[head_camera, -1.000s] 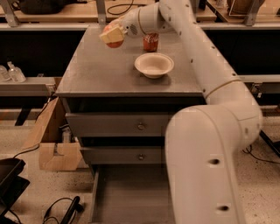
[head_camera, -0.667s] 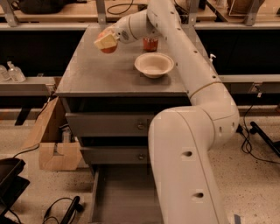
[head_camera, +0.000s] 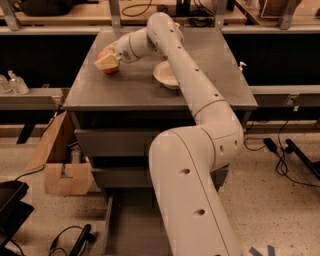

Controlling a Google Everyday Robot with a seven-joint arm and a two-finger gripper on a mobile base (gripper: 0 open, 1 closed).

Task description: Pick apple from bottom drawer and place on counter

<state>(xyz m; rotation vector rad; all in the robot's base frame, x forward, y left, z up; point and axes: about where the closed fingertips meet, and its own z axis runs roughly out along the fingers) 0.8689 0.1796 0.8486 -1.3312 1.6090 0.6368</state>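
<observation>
Wide shallow grey bottom drawer (head_camera: pixel 130 225) pulled open, nearest. White robot arm (head_camera: pixel 200 150) rises over it to flat matte grey counter (head_camera: pixel 135 90). Cream round bowl (head_camera: pixel 162 75) mid-counter, partly hidden by arm. Gripper (head_camera: pixel 109 64) over far-left counter, beige fingers (head_camera: pixel 104 62) opening around small red apple (head_camera: pixel 112 70). Apple low at counter surface, contact unclear. Pale wooden workbench (head_camera: pixel 75 12) beyond.

Arm (head_camera: pixel 197 95) is built from glossy off-white tubular links, joined by rounded elbows with thin seams. Small dark round recesses are seen on the fat lowest link, below the counter's (head_camera: pixel 135 90) front edge. Gripper (head_camera: pixel 108 64) is tan and blocky, located over the counter's rear left as viewed, opening around the apple (head_camera: pixel 111 71).
</observation>
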